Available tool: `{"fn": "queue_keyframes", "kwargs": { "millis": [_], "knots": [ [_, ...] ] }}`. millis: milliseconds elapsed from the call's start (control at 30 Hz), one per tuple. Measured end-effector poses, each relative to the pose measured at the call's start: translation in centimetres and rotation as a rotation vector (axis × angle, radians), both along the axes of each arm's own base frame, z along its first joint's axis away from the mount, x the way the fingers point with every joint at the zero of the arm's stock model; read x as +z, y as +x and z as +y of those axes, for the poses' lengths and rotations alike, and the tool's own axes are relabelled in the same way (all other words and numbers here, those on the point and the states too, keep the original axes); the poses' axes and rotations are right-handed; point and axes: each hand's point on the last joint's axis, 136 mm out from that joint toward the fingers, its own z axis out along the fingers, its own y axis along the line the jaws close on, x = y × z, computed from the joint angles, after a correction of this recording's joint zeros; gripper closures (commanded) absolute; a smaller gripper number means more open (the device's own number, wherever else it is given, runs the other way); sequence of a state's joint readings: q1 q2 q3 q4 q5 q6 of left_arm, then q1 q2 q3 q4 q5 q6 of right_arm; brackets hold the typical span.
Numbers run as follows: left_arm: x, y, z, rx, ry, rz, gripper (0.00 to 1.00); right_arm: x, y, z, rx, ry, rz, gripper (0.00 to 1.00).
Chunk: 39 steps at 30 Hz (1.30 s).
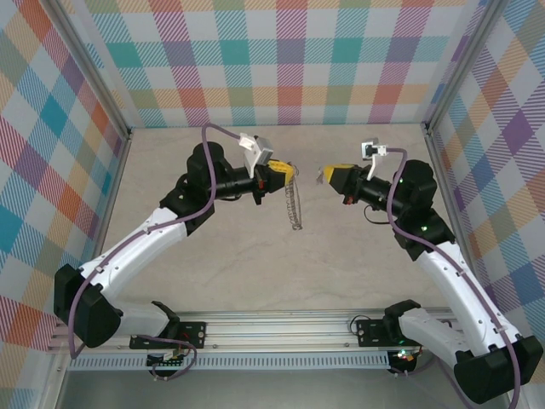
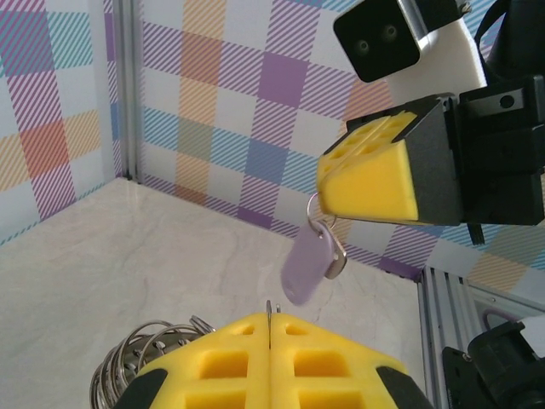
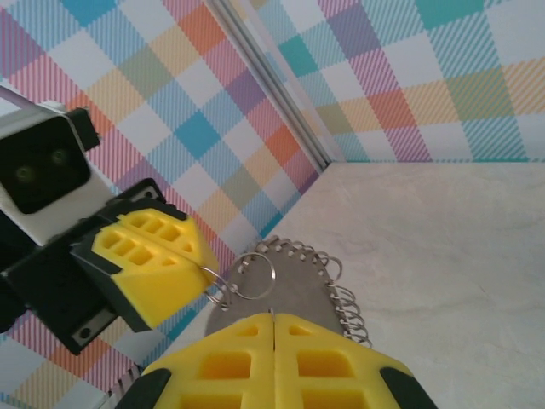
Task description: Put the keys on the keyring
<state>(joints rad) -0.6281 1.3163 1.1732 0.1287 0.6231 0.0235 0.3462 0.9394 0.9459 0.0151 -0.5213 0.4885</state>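
My left gripper (image 1: 288, 173) is raised mid-table, shut on the keyring (image 1: 295, 207), a flat grey plate edged with small metal rings hanging below it. In the left wrist view its fingers (image 2: 247, 358) pinch a thin wire, with coils of the keyring (image 2: 136, 362) at lower left. A short gap away, my right gripper (image 1: 325, 175) faces it, shut. The lilac key (image 2: 306, 264) dangles from a small ring under the right gripper (image 2: 332, 187). From the right wrist, my right gripper (image 3: 272, 317) points at the keyring (image 3: 294, 273), held by the left gripper (image 3: 192, 260); here the key is hidden.
The beige table (image 1: 255, 264) lies well below both grippers. Plaid walls (image 1: 289, 60) with metal corner posts (image 1: 430, 128) close in the back and sides. An aluminium rail (image 1: 272, 328) runs along the near edge between the arm bases.
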Motion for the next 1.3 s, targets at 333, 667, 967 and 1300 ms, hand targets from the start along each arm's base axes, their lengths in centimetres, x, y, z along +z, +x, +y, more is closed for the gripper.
{"fn": "queue_keyframes", "kwargs": {
  "millis": [333,667,967,1300],
  "knots": [
    [0.8,-0.4,-0.3,-0.033,-0.015,-0.003,1.00,1.0,-0.5,0.7,0.057,0.023,-0.015,1.00],
    [0.6,-0.6,-0.5,-0.049,-0.017,0.011,1.00,1.2,-0.7,2.3,0.114,0.025,-0.013,1.00],
    [0.9,-0.6,-0.5,-0.047,-0.034,0.023,1.00,0.8,-0.8,3.6,0.149,0.021,-0.001,1.00],
    [1.2,-0.7,-0.6,-0.054,-0.045,0.022,1.00,0.6,-0.6,4.4,0.164,0.018,0.005,1.00]
  ]
}}
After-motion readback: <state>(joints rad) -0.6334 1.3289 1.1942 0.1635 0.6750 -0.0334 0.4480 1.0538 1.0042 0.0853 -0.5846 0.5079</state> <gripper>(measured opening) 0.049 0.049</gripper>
